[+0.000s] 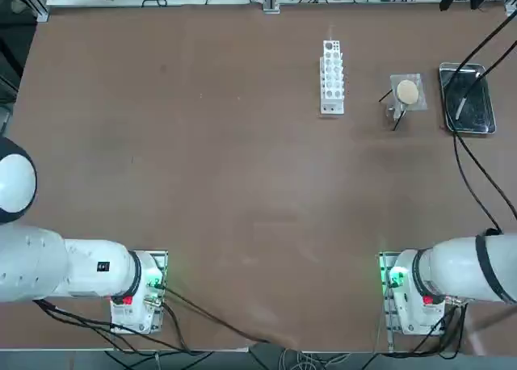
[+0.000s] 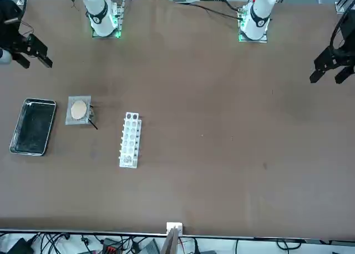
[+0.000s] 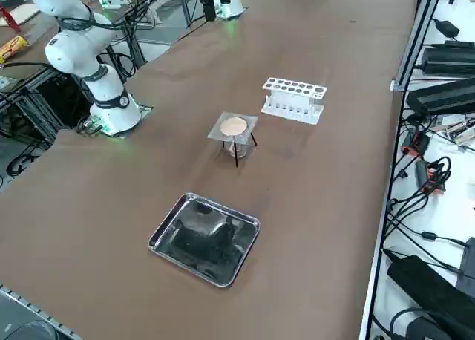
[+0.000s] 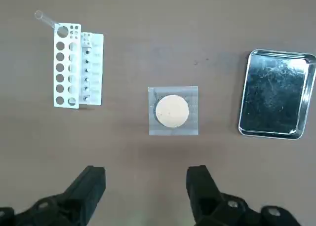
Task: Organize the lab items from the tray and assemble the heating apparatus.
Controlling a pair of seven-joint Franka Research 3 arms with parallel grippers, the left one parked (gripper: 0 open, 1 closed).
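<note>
While the right tool (image 4: 145,186) hangs wide and unladen | mesh (image 4: 173,110) beside tray (image 4: 276,95) | no readable writing

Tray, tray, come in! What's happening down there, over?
Right tool open, high above table, holding nothing. Tray looks empty. Mesh on stand over burner. Tube in rack. Nothing blocking.

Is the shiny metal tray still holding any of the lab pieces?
No: in the wrist view the tray shows only its bare reflective floor, while the mesh sits apart on the table.
</note>
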